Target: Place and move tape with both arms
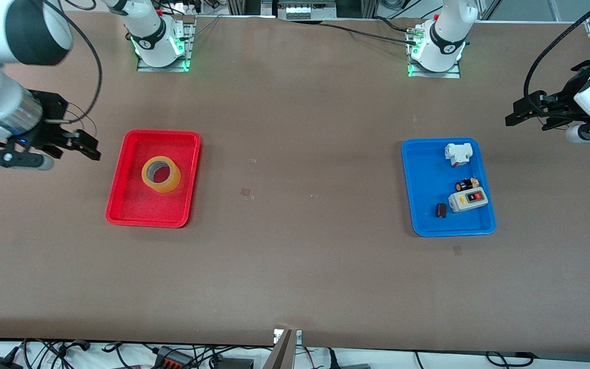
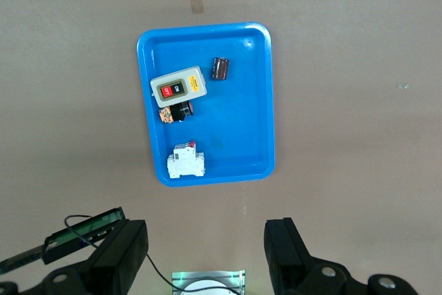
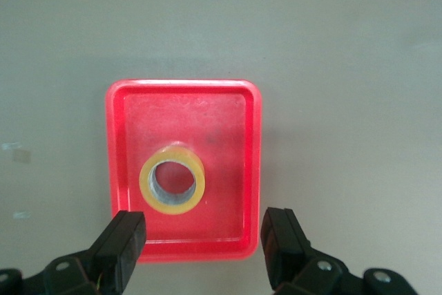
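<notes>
I see the translucent yellowish ring of packing tape lying flat in the red plastic tray on the brown worktop. The right gripper and left gripper hover with jaws apart.

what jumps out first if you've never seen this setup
Two bright trays on the brown table: a red tray toward the right arm's end holding only a roll of yellowish tape, and a blue tray toward the left arm's end with several small electrical parts. Both grippers hang open, the right gripper beside the red tray, the left gripper up beside the blue one.
</notes>
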